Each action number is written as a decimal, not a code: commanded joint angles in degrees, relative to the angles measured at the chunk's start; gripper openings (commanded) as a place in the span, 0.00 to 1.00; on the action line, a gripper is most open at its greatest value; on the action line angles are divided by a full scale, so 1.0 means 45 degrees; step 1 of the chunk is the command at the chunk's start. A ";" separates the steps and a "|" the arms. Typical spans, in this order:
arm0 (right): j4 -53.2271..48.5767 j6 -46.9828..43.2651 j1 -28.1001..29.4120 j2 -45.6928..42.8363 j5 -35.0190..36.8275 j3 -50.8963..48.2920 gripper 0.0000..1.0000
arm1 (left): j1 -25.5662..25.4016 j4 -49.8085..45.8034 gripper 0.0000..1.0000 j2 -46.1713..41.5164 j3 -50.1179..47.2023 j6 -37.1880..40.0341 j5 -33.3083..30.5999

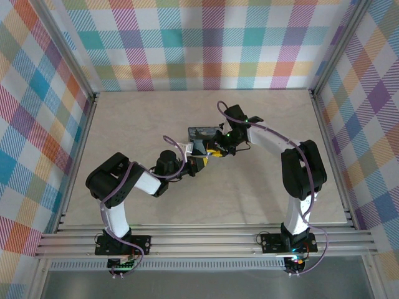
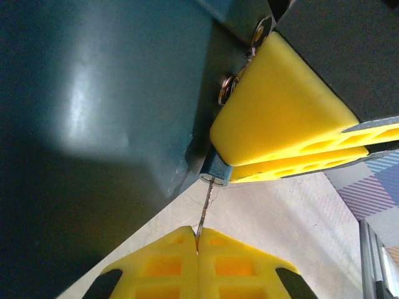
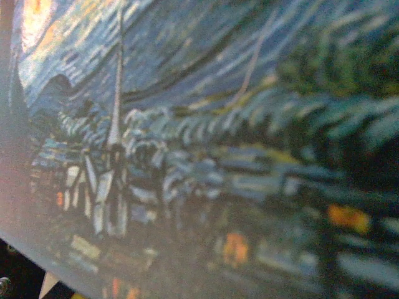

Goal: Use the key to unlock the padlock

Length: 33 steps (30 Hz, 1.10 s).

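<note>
A beige marble-patterned table [image 1: 156,124] sat within aluminium rails [image 1: 206,232]; the left arm base [image 1: 123,243] and right arm base [image 1: 287,242] stood at six o'clock.

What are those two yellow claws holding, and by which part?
The left gripper pinches the key by its head. The right gripper seems to clamp the padlock at a corner, though the exact spot is hidden.

Glossy padlock [image 2: 93,124] — thin metal key [image 2: 205,210]
</note>
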 commanded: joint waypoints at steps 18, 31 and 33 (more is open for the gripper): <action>-0.0019 -0.0484 0.0084 -0.0604 -0.0203 -0.0619 0.00 | -0.0036 -0.0730 0.00 -0.1062 0.0651 0.0648 0.0514; -0.0767 0.0394 0.0094 -0.0643 -0.0044 -0.0292 0.00 | -0.0784 -0.1267 0.00 -0.1955 0.0259 0.2600 -0.1436; -0.0731 0.0546 0.0104 -0.0660 -0.0024 -0.0323 0.00 | -0.0971 -0.1426 0.00 -0.2181 0.0220 0.2871 -0.1693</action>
